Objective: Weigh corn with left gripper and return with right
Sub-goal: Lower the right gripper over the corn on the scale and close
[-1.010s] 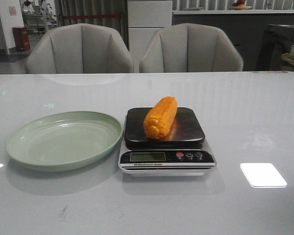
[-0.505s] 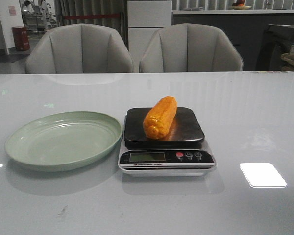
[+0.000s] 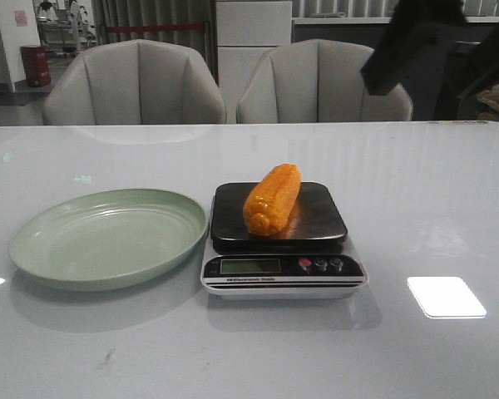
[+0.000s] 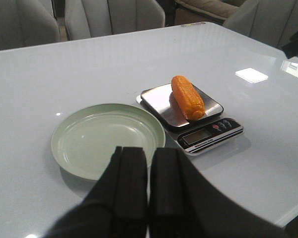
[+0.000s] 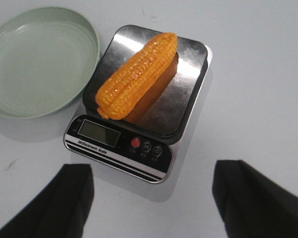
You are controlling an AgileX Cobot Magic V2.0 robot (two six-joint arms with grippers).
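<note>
**Open access above the scale; plate crowds its left side**

The corn [image 3: 273, 199] is laid on the platform of the kitchen scale [image 3: 283, 268], with nothing over it. The scale's left edge is nearly touched by the pale green plate [image 3: 33, 241]. Bare table [image 3: 432, 199] is left to the right and in front. The right gripper [image 5: 154, 198] is held spread wide, high up to the right of the scale.

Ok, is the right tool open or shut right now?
Open. In the right wrist view the right tool has its two fingers wide apart, with bare table between them, high up to the right of the scale holding the corn.
</note>
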